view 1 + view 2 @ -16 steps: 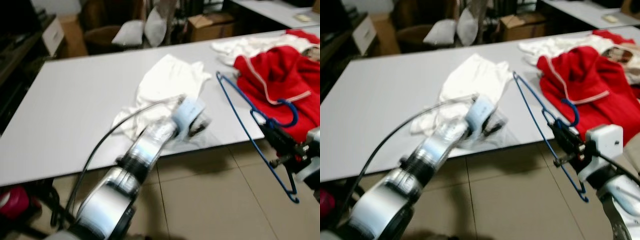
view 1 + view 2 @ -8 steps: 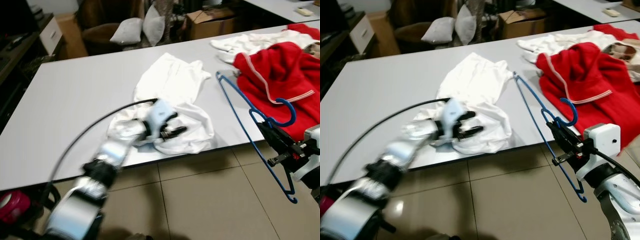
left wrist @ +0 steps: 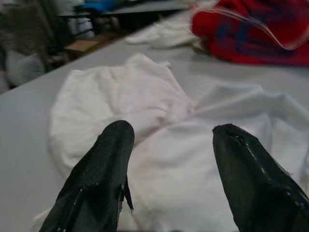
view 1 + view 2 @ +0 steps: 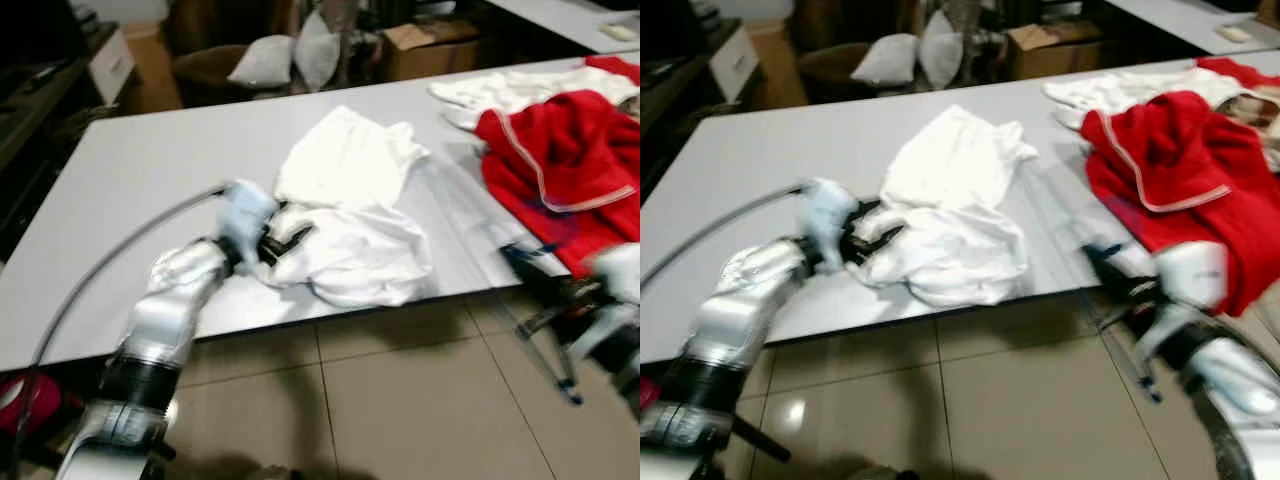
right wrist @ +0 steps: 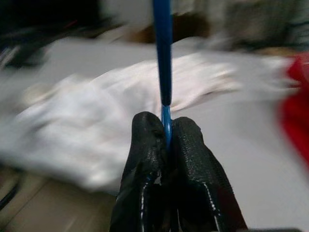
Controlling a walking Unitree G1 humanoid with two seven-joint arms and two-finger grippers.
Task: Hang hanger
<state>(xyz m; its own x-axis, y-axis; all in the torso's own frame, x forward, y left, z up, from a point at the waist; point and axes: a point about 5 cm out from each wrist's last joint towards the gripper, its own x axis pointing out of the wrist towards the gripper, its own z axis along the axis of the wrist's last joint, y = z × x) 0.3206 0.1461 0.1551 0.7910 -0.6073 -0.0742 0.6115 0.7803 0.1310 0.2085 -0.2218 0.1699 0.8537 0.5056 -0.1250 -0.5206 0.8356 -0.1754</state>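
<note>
Right wrist view: right claw, two black fingers pressed together on thin blue wire hanger, the wire rising straight up from between the fingertips. Crumpled white cotton garment lay on grey rectangular tabletop, near its front edge; hanger was held off that edge, to the garment's right, over beige tiled floor, badly blurred in the head views. Left claw, fingers spread apart, was moving at the garment's left side, one fingertip either side of a fold. Red fleece garment with pale trim lay on the tabletop well to the white garment's right.
</note>
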